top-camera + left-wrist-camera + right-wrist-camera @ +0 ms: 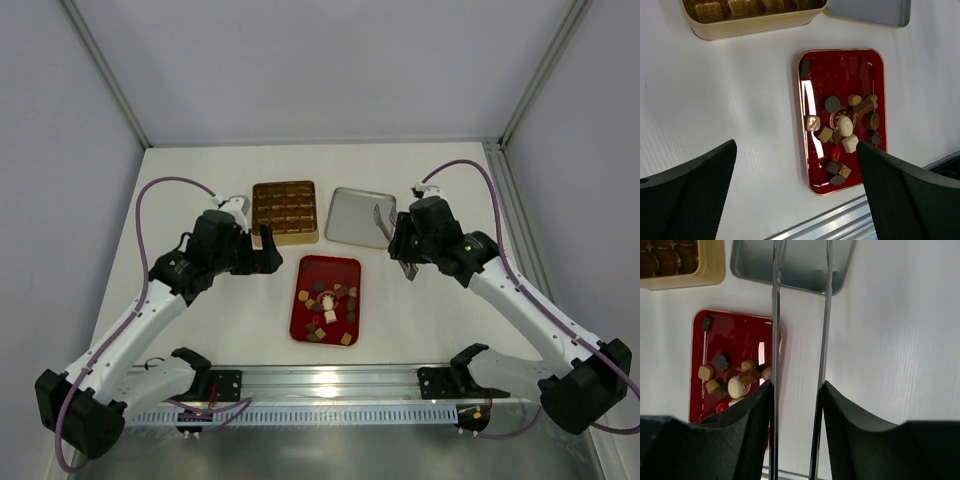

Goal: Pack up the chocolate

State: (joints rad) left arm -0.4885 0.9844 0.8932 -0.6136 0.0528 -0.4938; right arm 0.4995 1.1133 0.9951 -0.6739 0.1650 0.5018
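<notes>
— The chocolate (330, 308): where do we find it?

— We see all of it on the red tray (325, 270), low in the centre of the overhead view. It is a loose cluster of small dark brown, tan and cream pieces in the tray's lower half, and the upper half holds a few more. From the left wrist the same cluster (845, 135) sits right of centre, with some pieces touching one another.

— And what do we make out around the tray?

— Above it and slightly to the left stands the gold box (284, 239). Its grid of cells is brown inside, and we cannot tell whether any cell holds a piece. Just beside the box, to its right, lies the silver lid (350, 215), rim turned up. All three rest on the white table (200, 180).

— How do we read the left gripper (262, 252)?

— It is spread wide, with nothing between its fingers (700, 190). Overhead it hangs left of the tray's upper corner, near the box's lower left corner.

— And the right gripper (402, 258)?

— It is clamped on a pair of metal tongs (775, 315). In its wrist view the two thin arms run up from between the black fingers (855, 430), parted, cross the lid and leave the frame at the top. We see nothing held between them. Overhead, we place this gripper right of the tray, by the lid's lower right corner.
</notes>
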